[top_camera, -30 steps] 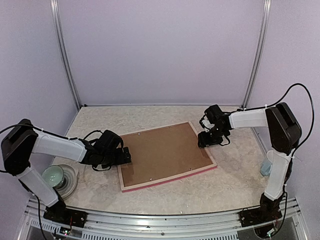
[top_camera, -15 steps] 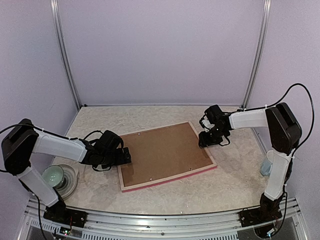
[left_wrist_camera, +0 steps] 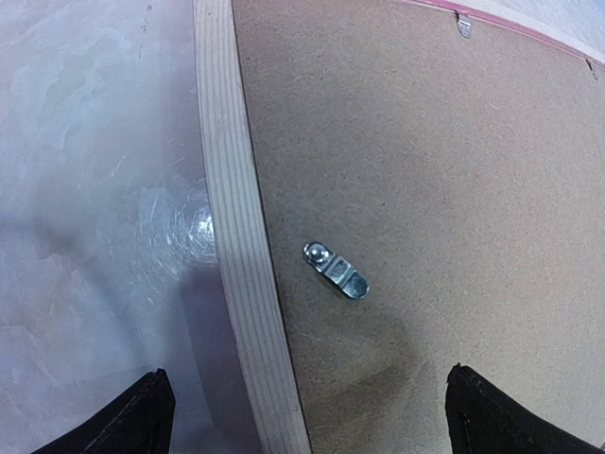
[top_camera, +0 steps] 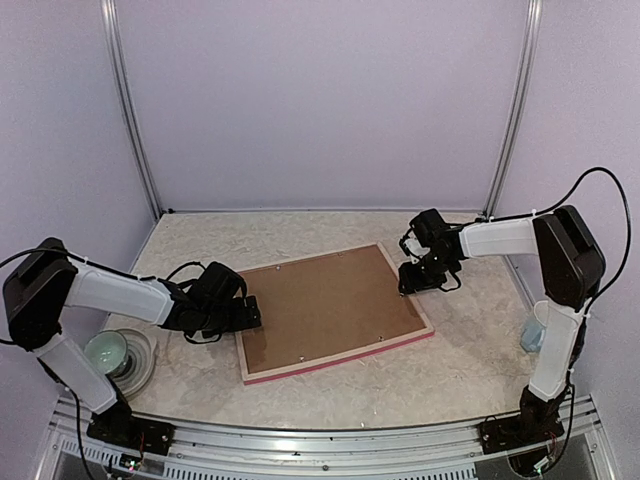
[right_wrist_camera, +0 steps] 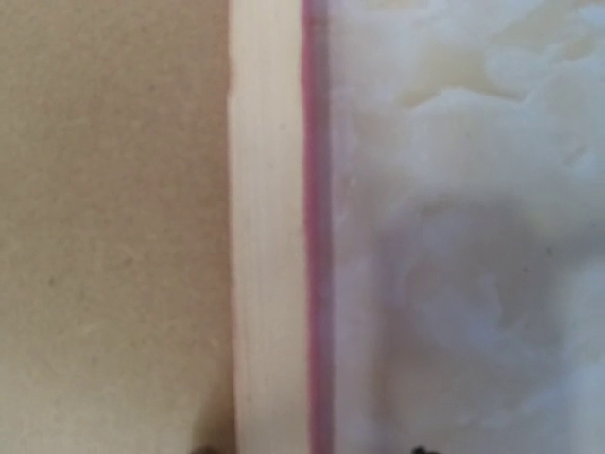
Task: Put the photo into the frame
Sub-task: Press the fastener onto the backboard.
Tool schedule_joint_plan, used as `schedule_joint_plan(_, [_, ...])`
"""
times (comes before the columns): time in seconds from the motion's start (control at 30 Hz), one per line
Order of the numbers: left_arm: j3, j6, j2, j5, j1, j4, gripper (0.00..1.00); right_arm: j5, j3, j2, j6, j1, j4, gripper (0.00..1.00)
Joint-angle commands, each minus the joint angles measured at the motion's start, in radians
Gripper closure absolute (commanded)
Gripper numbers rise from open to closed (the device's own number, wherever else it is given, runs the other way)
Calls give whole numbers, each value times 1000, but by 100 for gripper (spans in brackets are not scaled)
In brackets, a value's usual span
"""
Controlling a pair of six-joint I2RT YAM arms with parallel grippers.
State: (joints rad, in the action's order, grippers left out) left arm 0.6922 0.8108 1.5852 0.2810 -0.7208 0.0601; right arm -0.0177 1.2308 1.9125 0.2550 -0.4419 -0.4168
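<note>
The frame point(top_camera: 338, 357) lies flat, back up, mid-counter point(top_camera: 450, 370), with the board point(top_camera: 330, 305) set in it and a clip point(left_wrist_camera: 336, 270) on the board just inside the left rail. Left jaws straddle that rail; right jaws are over the right rail. A bowl point(top_camera: 105, 352) on a plate point(top_camera: 143, 357) sits left of the frame, a cup point(top_camera: 535, 328) far right.

frame point(top_camera: 340, 357): 1 | backing board point(top_camera: 330, 300): 1 | bowl point(top_camera: 104, 351): 1 (on the one plate point(top_camera: 143, 362)) | cup point(top_camera: 533, 330): 1
</note>
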Motion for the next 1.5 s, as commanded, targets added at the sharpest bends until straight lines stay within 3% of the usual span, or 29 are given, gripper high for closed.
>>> schedule_joint_plan(0.0, [-16, 10, 9, 23, -6, -1, 1, 31, -20, -48, -11, 8, -42, 58])
schedule_joint_plan(0.13, [-24, 13, 7, 21, -6, -6, 1, 32, -16, -50, -15, 9, -49, 62])
schedule_joint_plan(0.3, [-31, 14, 3, 22, -6, -10, 1, 20, 7, -52, 4, 9, -58, 48])
schedule_joint_plan(0.63, [-36, 16, 5, 18, -6, -22, 1, -46, 45, -26, 66, 9, -43, 42])
schedule_joint_plan(0.97, [-45, 16, 7, 19, -6, -31, 1, -53, 15, 21, 79, 6, -20, 44])
schedule_joint_plan(1.47, [-49, 17, 17, 20, -6, -43, 1, -33, -29, 10, 86, 5, -3, 55])
